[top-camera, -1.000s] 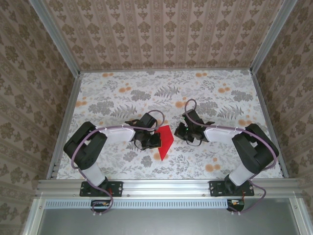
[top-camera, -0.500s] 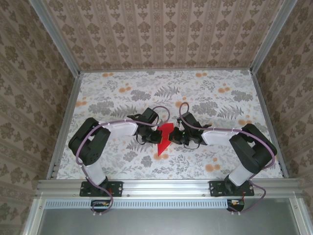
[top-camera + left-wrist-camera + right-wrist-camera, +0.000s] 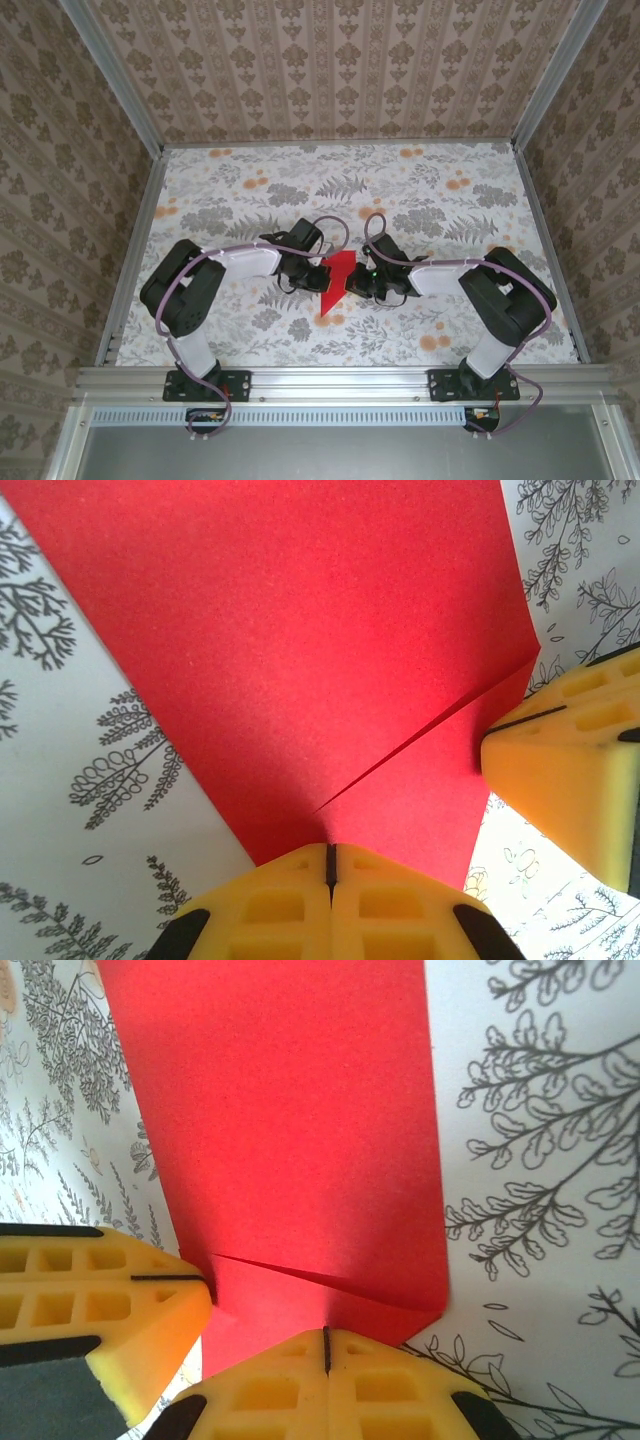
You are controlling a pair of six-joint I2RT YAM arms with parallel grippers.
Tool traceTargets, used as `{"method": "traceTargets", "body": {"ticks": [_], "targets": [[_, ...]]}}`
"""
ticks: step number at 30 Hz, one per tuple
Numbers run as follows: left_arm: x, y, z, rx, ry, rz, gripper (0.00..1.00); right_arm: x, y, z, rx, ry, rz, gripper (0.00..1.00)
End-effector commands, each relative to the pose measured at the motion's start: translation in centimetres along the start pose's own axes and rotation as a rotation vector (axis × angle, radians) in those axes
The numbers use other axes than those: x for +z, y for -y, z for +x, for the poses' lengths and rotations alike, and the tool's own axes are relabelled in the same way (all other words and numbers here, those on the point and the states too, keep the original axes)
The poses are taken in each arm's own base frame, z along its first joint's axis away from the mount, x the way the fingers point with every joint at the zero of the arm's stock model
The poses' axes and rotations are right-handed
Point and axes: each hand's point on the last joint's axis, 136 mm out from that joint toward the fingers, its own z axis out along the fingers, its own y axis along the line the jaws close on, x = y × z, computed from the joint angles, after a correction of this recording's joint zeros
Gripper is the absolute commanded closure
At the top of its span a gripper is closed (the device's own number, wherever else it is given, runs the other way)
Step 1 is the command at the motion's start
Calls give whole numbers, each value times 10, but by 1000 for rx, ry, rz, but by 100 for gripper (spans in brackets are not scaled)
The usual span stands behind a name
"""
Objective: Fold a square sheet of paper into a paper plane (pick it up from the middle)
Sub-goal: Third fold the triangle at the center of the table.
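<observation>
Top external: right hand (image 3: pixel 353 285) nearer paper (image 3: pixel 334 284)

Right gripper (image 3: pixel 326 1345) jaws are closed on the paper's (image 3: pixel 290 1130) near edge. Left gripper (image 3: pixel 196 1282) pinches its left corner. Patterned surface (image 3: pixel 540 1110) lies beyond.

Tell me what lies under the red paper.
Beneath the red paper the flowered table cover shows on either side; the stretch directly under it is hidden. The left pincer and right pincer clamp its edges.
</observation>
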Motion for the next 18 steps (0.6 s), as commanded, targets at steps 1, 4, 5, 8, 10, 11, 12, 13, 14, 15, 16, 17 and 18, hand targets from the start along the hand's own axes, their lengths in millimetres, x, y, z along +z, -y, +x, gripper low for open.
{"method": "traceTargets", "body": {"ticks": [1,4,5,8,10,11,12,13,14,15,16,17,18], "targets": [[-23,6,-15,-23,65,-4,96,4,17,0,67,24,52,95],[-38,12,-23,-80,138,8,89,4,27,2,123,39,78,95],[-43,13,-25,-103,164,12,86,4,30,3,138,45,87,95],[-53,21,-25,-164,243,43,80,3,38,5,185,67,110,95],[-57,24,-19,-203,271,55,76,2,42,5,210,82,130,95],[-57,27,-16,-215,277,69,76,1,44,5,222,86,138,95],[-56,30,-12,-228,282,87,75,1,46,5,232,91,145,95],[-53,33,-7,-240,281,100,75,0,46,6,241,92,149,95],[-51,34,-4,-249,278,109,75,0,48,6,251,94,156,95],[-47,34,0,-265,272,117,76,0,49,6,259,96,162,95],[-44,35,4,-280,267,132,76,0,50,7,267,96,166,95],[-40,37,6,-294,263,150,77,0,51,7,275,98,171,95],[-35,36,9,-312,256,164,78,0,53,7,281,99,176,95]]}}
